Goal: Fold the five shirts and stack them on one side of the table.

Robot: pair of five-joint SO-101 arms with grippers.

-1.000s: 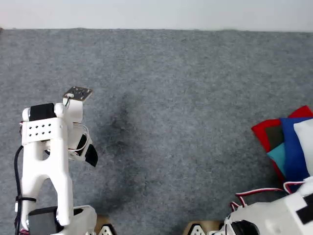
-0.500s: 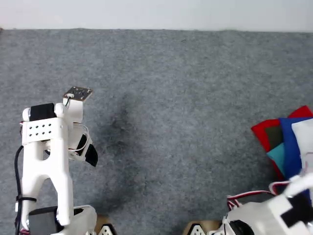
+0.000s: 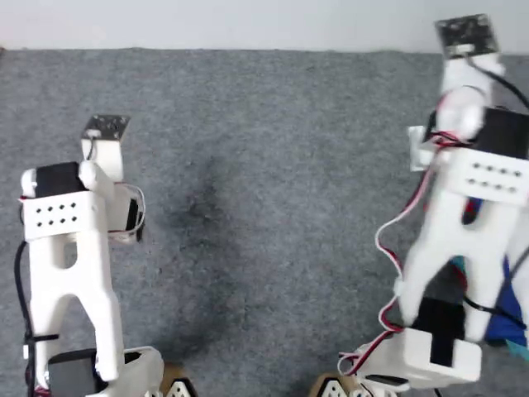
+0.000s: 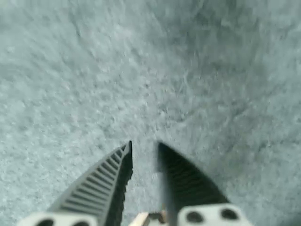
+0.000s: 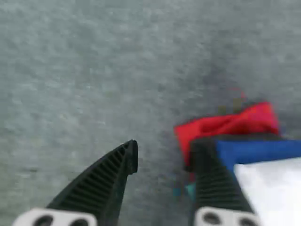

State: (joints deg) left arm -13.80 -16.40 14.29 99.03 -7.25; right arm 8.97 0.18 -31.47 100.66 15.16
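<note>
A stack of folded shirts lies at the table's right side. In the right wrist view it shows a red shirt [image 5: 225, 125] at the bottom, a blue one [image 5: 258, 150] above it, a white one [image 5: 270, 183] on top and a teal edge [image 5: 190, 190]. My right gripper [image 5: 165, 143] hangs open above the table, one finger over the stack's edge, holding nothing. In the high view the right arm [image 3: 475, 178] covers most of the stack; a blue corner [image 3: 504, 329] peeks out. My left gripper [image 4: 144, 145] is slightly open over bare carpet, with nothing between its fingers.
Grey carpet [image 3: 273, 165] covers the whole table. A white wall [image 3: 248, 25] runs along the far edge. The left arm [image 3: 70, 240] stands at the left side, and both arm bases [image 3: 430, 356] sit at the near edge.
The right arm has swung up from the near right corner and now stretches over the stack toward the far edge. The left arm has shifted slightly left and farther away.
</note>
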